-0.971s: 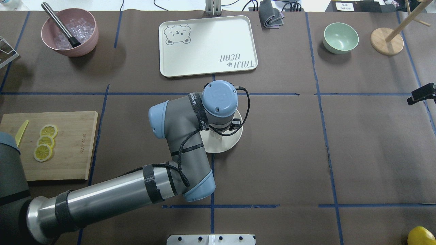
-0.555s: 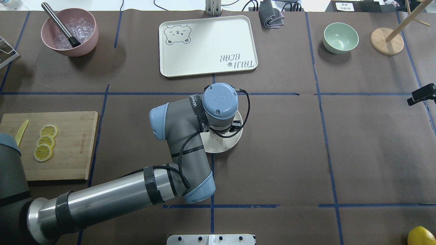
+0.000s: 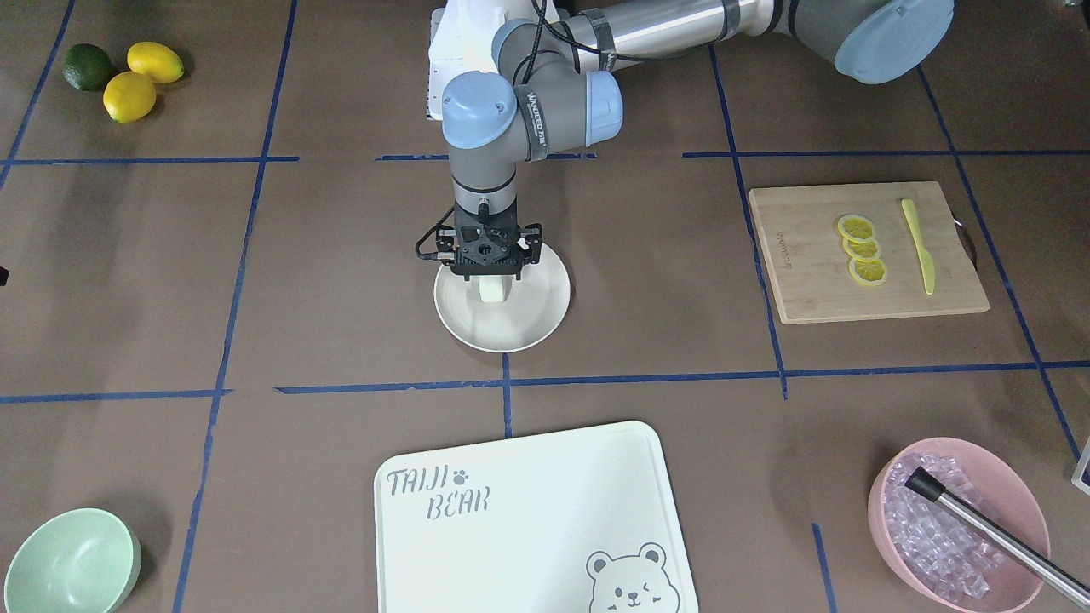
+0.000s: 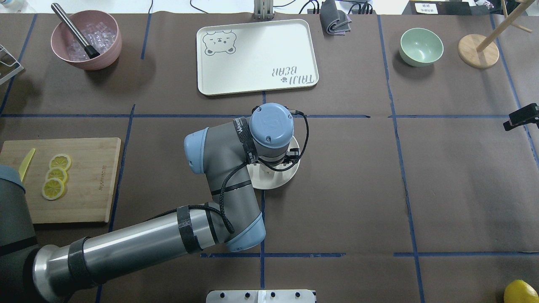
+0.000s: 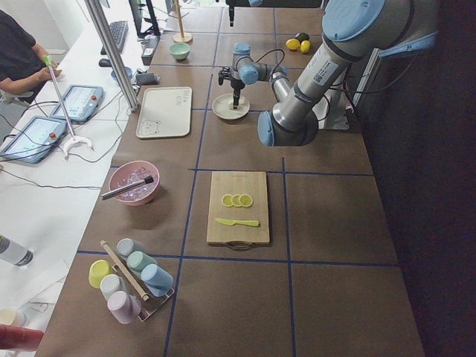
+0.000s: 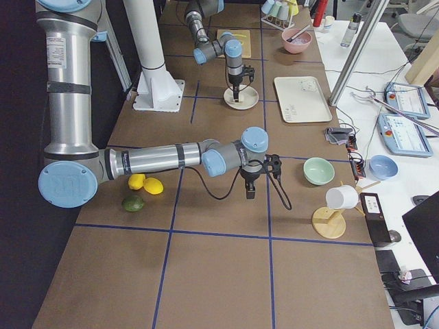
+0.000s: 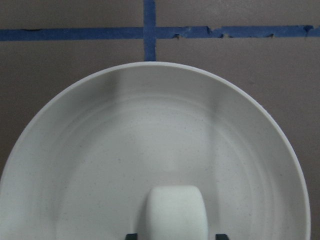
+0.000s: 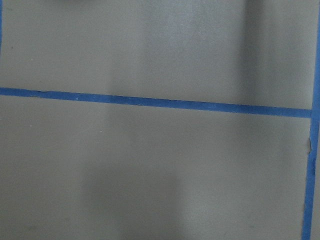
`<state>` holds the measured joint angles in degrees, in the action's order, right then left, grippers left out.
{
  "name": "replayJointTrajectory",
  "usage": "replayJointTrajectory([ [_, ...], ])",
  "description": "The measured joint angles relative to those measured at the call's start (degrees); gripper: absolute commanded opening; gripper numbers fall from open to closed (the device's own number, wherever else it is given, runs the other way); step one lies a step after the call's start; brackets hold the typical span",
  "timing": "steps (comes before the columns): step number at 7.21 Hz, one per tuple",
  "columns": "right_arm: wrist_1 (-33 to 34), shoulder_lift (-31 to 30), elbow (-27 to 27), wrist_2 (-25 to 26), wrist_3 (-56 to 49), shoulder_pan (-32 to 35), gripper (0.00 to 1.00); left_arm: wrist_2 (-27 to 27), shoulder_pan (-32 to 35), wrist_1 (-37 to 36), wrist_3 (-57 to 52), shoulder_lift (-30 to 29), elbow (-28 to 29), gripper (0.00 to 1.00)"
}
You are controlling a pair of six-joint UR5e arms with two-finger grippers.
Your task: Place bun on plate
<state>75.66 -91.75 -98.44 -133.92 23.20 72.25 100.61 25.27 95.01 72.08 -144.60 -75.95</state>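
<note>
Left end of bench point(image 4: 358, 189): cutting board point(image 4: 84, 189) with lemon slices point(image 4: 56, 176). Mid-bench: left pincer point(image 3: 490, 279) hangs over plate point(image 3: 536, 315), jaws spread, just clear of bun point(image 7: 176, 212), which sits near the plate's middle. Far right: right pincer point(image 6: 250, 190) hovers above bench; spread or pressed together, cannot tell.

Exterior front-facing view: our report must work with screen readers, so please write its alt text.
The robot's left gripper hangs straight down over a small white bun on a round cream plate mid-table. Around it: a cutting board with lemon slices, a bear-printed tray, a mint bowl, a pink bowl.
</note>
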Motion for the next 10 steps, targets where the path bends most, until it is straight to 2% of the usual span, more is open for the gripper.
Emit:
replayJointTrajectory([
  [2,0.01,0.12,0.00,-0.05,0.00,0.00,1.00,-0.62,1.05,-1.10,0.14,1.39,-4.30,0.99],
  [3,0.03,0.12,0.01,-0.11,-0.02,0.06,1.00,-0.69,2.42,-2.49,-0.17,4.58,-9.08,0.99],
  [6,0.12,-0.73,0.19,-0.71,-1.48,1.66,1.00,0.77,7.90,-7.18,-13.53,19.88,-27.23,0.99],
  [8,0.21,-1.74,0.56,-1.29,-5.17,3.47,1.00,9.68,17.60,-7.76,-28.81,33.11,-35.47,0.99],
  [9,0.22,-2.28,0.58,-1.40,-6.67,4.29,1.00,15.60,25.08,-7.71,-38.48,39.15,-37.00,0.99],
  [10,0.25,-2.73,0.58,-1.47,-8.00,5.03,1.00,21.84,34.23,-7.72,-50.14,44.54,-36.17,0.99],
])
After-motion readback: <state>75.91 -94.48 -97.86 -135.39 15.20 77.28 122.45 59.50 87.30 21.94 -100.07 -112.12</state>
